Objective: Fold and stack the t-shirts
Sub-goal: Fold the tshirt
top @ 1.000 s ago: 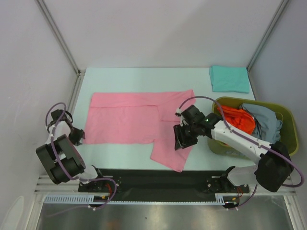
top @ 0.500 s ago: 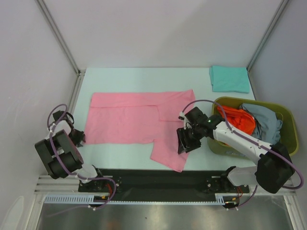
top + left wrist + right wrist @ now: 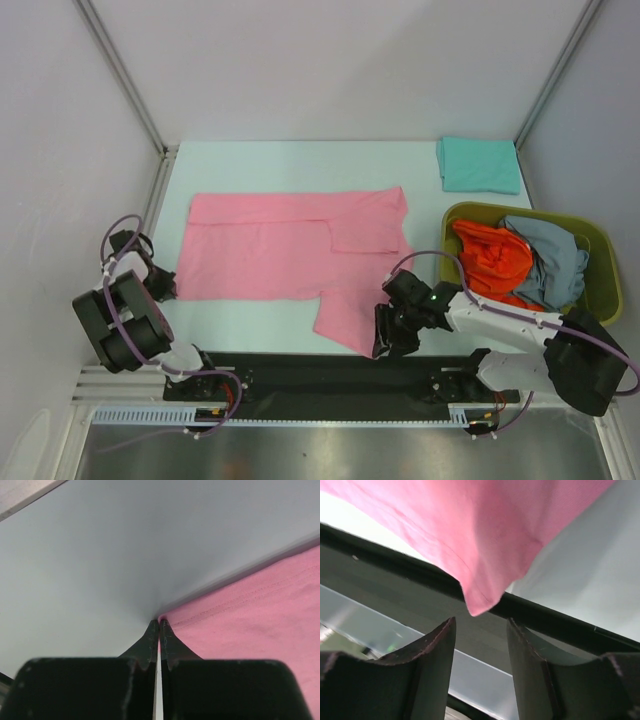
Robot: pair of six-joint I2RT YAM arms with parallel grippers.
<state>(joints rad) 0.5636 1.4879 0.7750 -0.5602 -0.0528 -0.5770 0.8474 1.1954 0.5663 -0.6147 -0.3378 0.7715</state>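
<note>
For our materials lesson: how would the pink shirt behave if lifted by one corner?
Probably floppy: the pink shirt lies flat with soft folds, so the rest would hang. Likely light and thin: the left gripper pinches its corner while shut tight.

Overhead view, two close wrist views, pink t-shirt (image 3: 270,250) common.

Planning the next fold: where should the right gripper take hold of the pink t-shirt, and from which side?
Probably the pink t-shirt's near-right corner, which juts over the table's near edge. Come from the near side, the right gripper's open jaws straddling that thin flat corner, one jaw below.
</note>
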